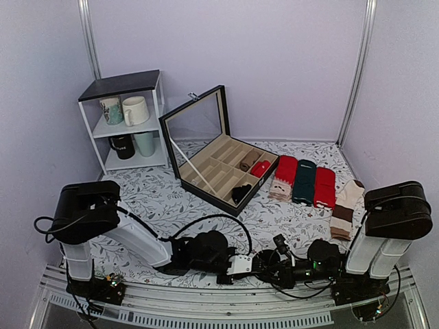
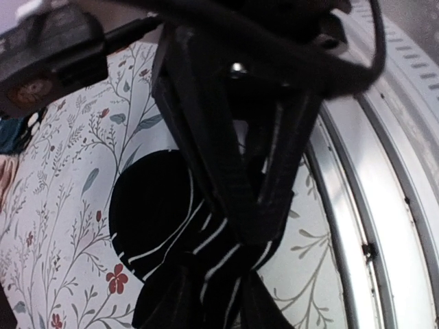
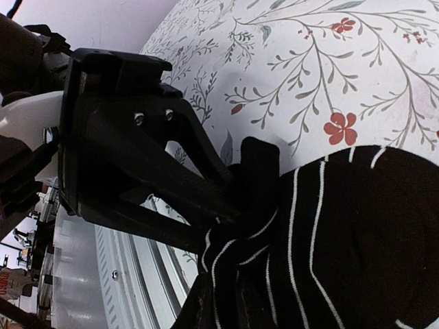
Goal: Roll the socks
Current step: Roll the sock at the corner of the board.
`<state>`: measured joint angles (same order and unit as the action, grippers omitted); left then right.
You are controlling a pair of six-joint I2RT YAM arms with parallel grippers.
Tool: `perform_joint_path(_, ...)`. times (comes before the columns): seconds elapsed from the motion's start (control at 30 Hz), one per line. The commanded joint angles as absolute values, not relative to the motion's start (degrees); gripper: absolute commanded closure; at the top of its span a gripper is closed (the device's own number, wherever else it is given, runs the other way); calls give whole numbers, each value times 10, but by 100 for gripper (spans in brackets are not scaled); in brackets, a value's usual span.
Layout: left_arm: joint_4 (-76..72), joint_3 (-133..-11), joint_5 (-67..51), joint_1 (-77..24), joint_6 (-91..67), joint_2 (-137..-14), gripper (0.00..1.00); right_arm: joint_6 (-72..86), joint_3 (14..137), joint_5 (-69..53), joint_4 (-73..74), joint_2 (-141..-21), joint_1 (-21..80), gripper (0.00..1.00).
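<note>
The left gripper (image 2: 241, 229) is pinching a bunched fold of the striped sock (image 3: 343, 233); its two fingers (image 2: 206, 157) are converging to a point with fabric between the tips. The right gripper (image 1: 282, 273) is meeting it from the opposite side. In its own wrist view its fingers are showing at the left and middle, pressed together on the striped fabric. In the top view both tools and the sock are merging into one dark cluster, and the contact point is hard to make out there.

The striped sock is lying on the tabletop (image 1: 158, 199) at the near edge, slightly right of the middle. Its rounded black body is spreading away from the pinched fold, partly hidden behind the left fingers.

The metal rail (image 2: 384, 205) is running along the near edge, just beside the sock. Bare patterned cloth is extending from the tools toward the far edge.

A box (image 1: 219, 168) with its lid raised is sitting near the middle of the far edge. A row of socks (image 1: 305, 181) is lying toward the far right corner. A shelf (image 1: 127, 116) is standing at the far left corner.
</note>
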<state>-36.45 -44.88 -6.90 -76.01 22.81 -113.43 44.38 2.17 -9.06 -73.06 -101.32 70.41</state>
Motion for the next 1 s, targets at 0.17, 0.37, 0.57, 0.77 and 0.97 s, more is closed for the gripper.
perform_joint_path(0.17,-230,-466,-59,-774,215,-1145,100,471,-4,-130,-602,-1072,709,90)
perform_joint_path(0.37,-102,-497,-82,-776,161,-1133,100,475,-15,-112,-617,-1050,709,86)
perform_joint_path(0.57,-10,-499,-99,-772,61,-1115,100,456,-21,-37,-522,-923,708,69)
perform_joint_path(0.77,20,-498,-114,-771,18,-1165,100,406,25,42,-281,-721,709,61)
perform_joint_path(0.97,26,-500,-152,-756,-1,-1183,100,328,9,37,-242,-579,709,58)
